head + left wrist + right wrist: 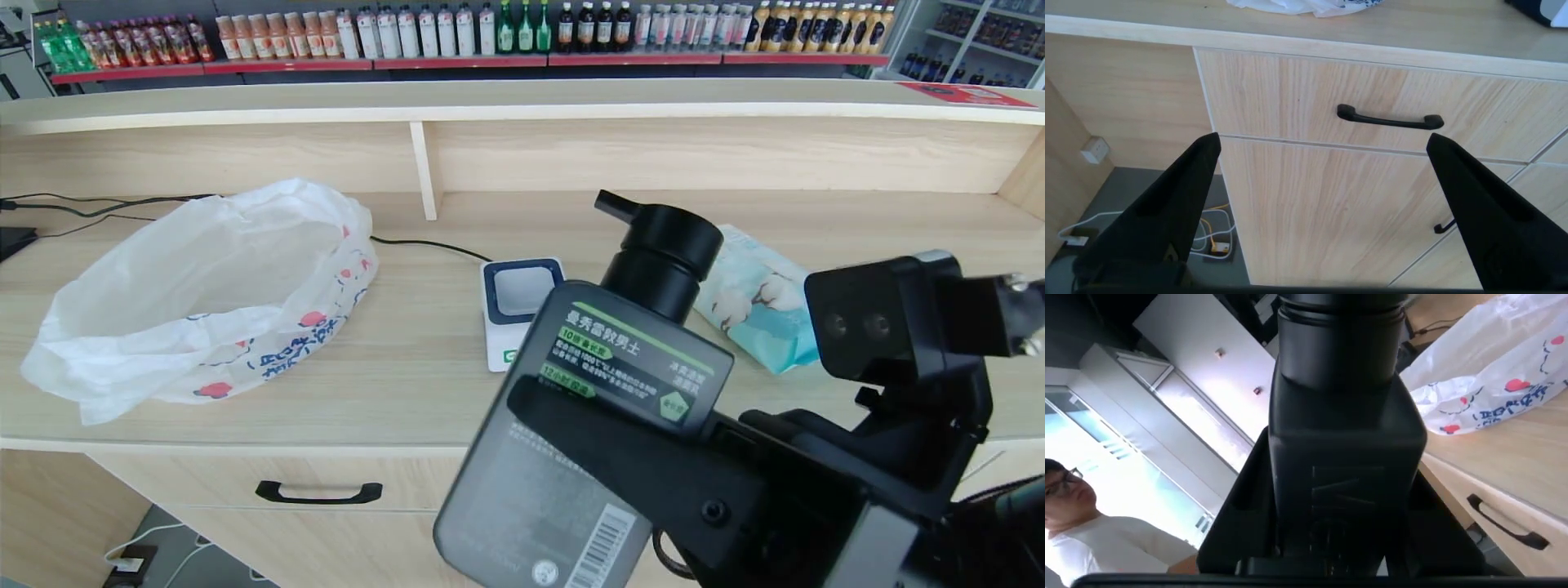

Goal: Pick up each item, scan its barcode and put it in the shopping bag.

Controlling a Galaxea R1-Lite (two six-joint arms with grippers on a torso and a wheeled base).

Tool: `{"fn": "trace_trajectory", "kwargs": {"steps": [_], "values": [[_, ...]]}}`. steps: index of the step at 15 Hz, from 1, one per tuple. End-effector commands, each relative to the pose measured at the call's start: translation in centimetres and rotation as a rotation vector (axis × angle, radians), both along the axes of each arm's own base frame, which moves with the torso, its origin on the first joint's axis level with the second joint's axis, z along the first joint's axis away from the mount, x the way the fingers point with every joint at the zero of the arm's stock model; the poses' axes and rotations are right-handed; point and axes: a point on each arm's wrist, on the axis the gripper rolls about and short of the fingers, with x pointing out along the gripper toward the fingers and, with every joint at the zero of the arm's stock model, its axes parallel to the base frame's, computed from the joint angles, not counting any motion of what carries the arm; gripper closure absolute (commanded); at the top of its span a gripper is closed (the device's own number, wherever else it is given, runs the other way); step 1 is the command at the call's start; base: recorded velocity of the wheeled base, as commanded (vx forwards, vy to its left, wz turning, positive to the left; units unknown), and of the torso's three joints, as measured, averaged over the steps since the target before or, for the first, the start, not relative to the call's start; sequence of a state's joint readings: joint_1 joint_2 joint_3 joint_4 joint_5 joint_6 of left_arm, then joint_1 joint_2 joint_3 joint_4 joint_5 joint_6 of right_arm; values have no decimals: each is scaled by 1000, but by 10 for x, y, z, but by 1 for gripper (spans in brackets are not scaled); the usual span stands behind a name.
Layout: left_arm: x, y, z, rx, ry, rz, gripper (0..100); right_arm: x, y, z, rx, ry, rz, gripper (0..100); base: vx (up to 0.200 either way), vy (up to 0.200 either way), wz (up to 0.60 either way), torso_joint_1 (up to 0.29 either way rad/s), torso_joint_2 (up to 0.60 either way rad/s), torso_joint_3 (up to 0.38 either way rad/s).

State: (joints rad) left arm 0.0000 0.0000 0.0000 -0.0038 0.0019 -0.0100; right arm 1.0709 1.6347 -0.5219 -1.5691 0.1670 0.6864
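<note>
Your right claw (559, 441) pinches the dark grey plastic pump bottle (629, 351) mid-body; probably heavy, stiff and slick; left claw (1323, 140) spread

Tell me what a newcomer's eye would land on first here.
The dark pump bottle looms closest in the head view, clamped in the right gripper near the counter front edge, its barcode showing near the base. Left of it on the counter lies the open white shopping bag, with the small white scanner partly hidden behind the bottle.

Pale wooden counter (408, 392), a black drawer handle (318, 492) beneath; behind it, bottle shelves (457, 33) (red-edged, fully stocked).
</note>
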Motion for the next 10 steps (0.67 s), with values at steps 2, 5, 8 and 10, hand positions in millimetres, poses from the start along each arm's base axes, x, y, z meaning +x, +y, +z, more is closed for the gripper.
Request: {"fn": "trace_trajectory", "kwargs": {"steps": [2,5,8,10], "values": [[0,0,0,-1,-1,0,0,23,4,8,40,-1,-54,100,0,0,0,0,0,0],[0,0,0,-1,-1,1,0,23,4,10,44,-8,-56,100,0,0,0,0,0,0],[0,0,0,-1,-1,1,0,22,2,11,33,-57,-84,100,0,0,0,0,0,0],[0,0,0,-1,-1,0,0,24,4,11,18,-93,-102,100,0,0,0,0,0,0]]}}
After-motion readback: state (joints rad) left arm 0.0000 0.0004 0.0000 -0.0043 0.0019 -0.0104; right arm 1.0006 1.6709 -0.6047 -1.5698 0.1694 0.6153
